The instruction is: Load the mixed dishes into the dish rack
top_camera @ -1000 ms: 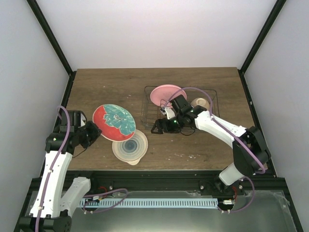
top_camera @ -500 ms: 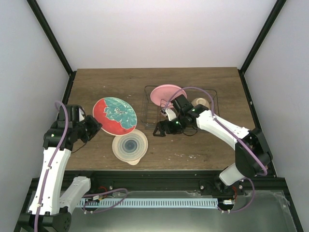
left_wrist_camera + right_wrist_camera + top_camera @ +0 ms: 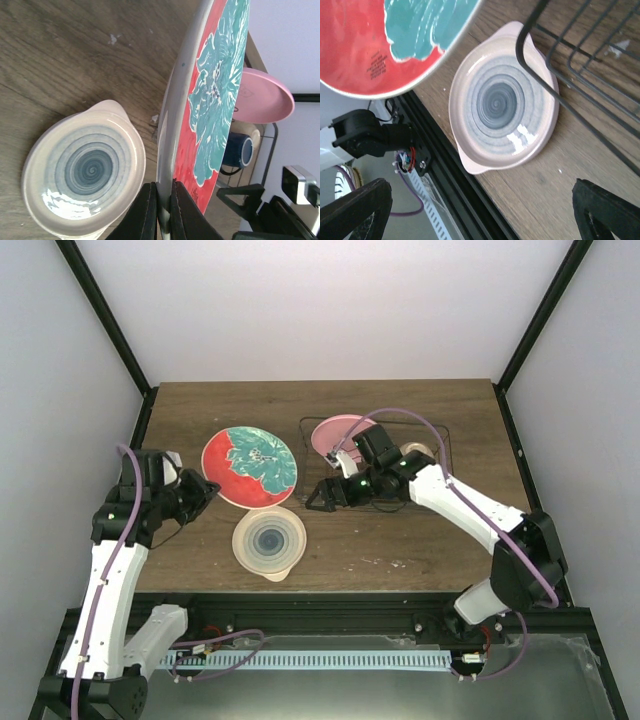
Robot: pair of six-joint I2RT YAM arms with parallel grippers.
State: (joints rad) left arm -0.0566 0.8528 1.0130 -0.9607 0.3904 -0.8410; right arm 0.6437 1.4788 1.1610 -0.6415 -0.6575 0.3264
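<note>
The left gripper (image 3: pixel 162 200) has its jaws clamped on the rim of the red plate (image 3: pixel 215 100). The plate rises edge-on from the fingertips, lifted clear of the table (image 3: pixel 200 420). The ringed plate (image 3: pixel 82 172) lies flat on the wood, just beside these jaws and under the held plate's edge. Past the red plate, farther out from the jaws, the pink plate (image 3: pixel 262 97) leans in the rack (image 3: pixel 440 435), with the mug (image 3: pixel 237 150) below it and the bowl (image 3: pixel 415 452) at the rack's far end. The right gripper (image 3: pixel 480 200) hangs off the rack's near-left corner. Its jaws are spread wide with nothing between them. The ringed plate lies straight ahead of them, the rack wires cross to one side and the red plate hangs above.
</note>
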